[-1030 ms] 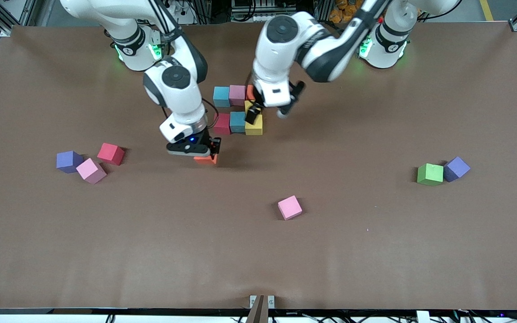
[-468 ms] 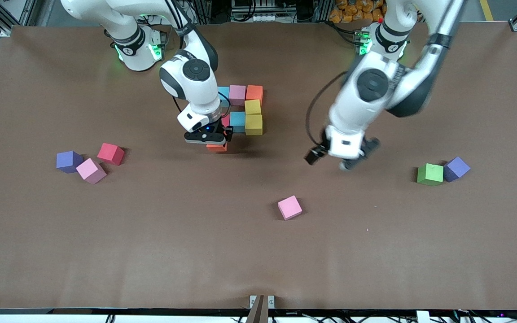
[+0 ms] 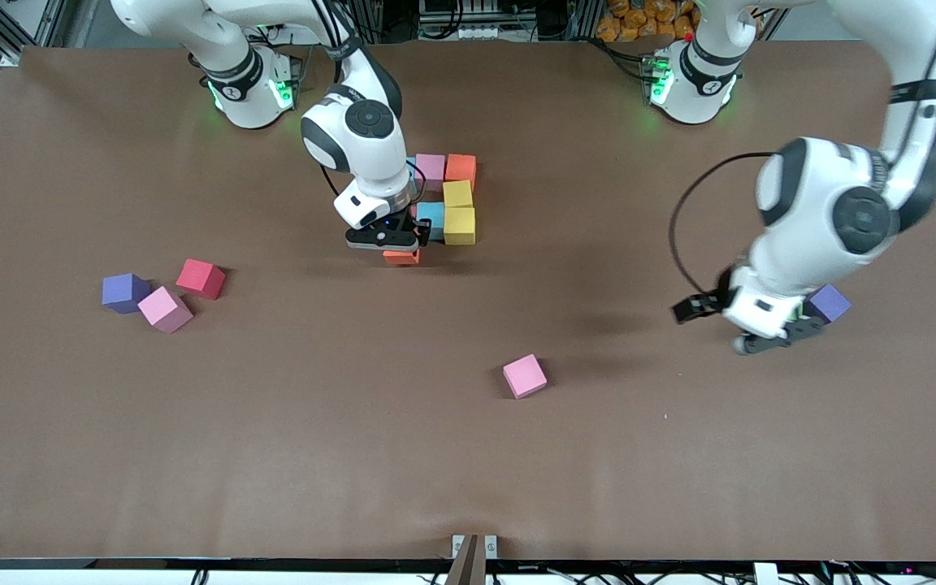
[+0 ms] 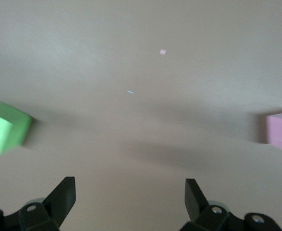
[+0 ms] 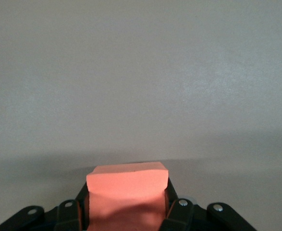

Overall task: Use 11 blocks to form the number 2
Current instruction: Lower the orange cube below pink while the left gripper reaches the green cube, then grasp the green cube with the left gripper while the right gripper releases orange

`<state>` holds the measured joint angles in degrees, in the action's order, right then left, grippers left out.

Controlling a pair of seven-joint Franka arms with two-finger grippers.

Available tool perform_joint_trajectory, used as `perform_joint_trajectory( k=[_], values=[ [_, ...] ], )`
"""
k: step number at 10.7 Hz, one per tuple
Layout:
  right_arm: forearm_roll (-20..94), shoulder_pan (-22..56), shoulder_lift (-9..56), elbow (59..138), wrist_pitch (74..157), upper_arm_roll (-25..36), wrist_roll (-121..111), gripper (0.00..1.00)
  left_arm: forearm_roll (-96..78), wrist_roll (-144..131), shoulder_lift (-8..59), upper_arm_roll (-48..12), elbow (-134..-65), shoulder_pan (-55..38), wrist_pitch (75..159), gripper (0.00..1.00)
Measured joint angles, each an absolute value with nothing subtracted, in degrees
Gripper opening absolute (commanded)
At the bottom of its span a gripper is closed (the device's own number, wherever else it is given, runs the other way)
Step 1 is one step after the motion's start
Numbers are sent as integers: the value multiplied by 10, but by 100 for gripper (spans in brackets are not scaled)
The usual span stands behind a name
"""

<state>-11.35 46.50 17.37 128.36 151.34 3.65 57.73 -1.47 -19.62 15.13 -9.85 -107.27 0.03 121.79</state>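
Fingers of right gripper (image 3: pixel 400 244) clamp orange block (image 3: pixel 400 257); bare table (image 3: pixel 468 471) nearer camera.

Two purple cubes are being left out of it all: one purple cube (image 3: pixel 124 292) is sitting toward the right arm's end, one purple cube (image 3: pixel 829 302) toward the left arm's end. Everything's being carried by a brown table (image 3: pixel 354 455), and a small metal bracket (image 3: pixel 474 546) is being shown at its near edge.
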Motion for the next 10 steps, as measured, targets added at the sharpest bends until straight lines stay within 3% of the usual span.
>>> perform_joint_trajectory(
  k=[5, 10],
  values=[
    [-137, 466, 176, 1295, 1523, 37, 605, 18, 33, 55, 172, -100, -1090, 109, 1217, 100],
    [-155, 467, 191, 1299, 1536, 37, 621, 18, 33, 180, 239, -103, -1089, 177, 1249, 100]
  ],
)
